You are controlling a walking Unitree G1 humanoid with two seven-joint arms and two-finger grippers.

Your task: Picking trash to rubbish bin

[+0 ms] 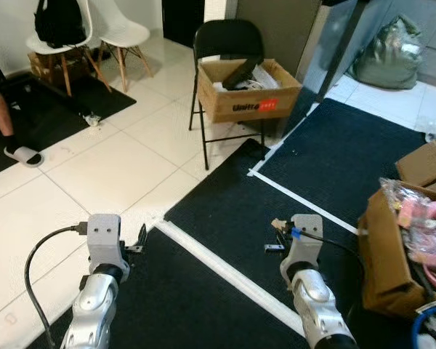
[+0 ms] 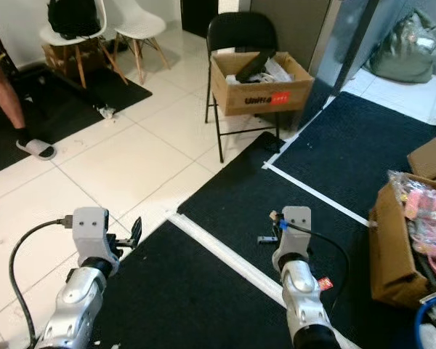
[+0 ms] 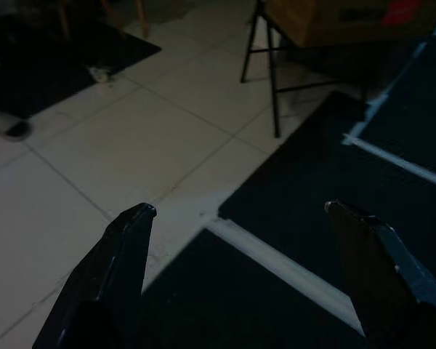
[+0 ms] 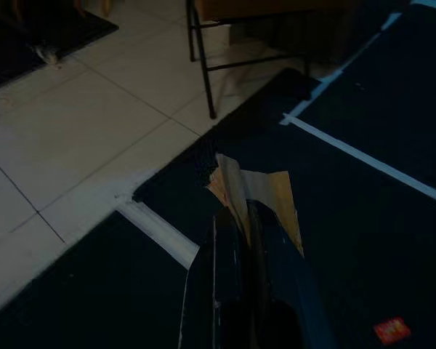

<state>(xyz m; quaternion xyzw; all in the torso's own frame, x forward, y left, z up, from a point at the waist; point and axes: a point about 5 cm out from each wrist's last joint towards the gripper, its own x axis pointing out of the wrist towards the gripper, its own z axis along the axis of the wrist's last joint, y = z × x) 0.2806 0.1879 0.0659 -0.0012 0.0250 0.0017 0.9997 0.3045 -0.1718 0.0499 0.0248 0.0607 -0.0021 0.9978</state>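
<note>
Black floor mats (image 1: pixel 232 218) edged with white tape (image 1: pixel 225 273) cover the near floor, meeting a field of white tiles (image 1: pixel 94 167) that runs to the far wall. On the tiles stands a black folding chair (image 1: pixel 227 40) carrying an open cardboard box (image 1: pixel 248 98) with red lettering on its side. Two white chairs (image 1: pixel 123 33) stand at the back on the robot's left, one bearing a black backpack (image 1: pixel 58 20), and a person's leg in a sandal (image 1: pixel 22 154) shows at the left edge. A grey-green sack (image 1: pixel 389 54) slumps in the far right corner. At the right edge, an open brown cardboard box (image 1: pixel 385 262) brims with pink and clear plastic waste.

Both silver arms reach forward over the mats. The left gripper (image 3: pixel 240 211) hangs above the taped mat border with its two black fingers (image 3: pixel 127 247) spread wide apart and nothing between them. The right gripper (image 4: pixel 232 211) has its fingers pressed together on a scrap of tan paper (image 4: pixel 272 193), which sticks out past the fingertips above the dark mat, near the brown box. A small crumpled scrap (image 1: pixel 92 119) lies on the tiles beside the far mat, and a tiny red wrapper (image 2: pixel 325 283) lies on the mat just beside the right arm.
</note>
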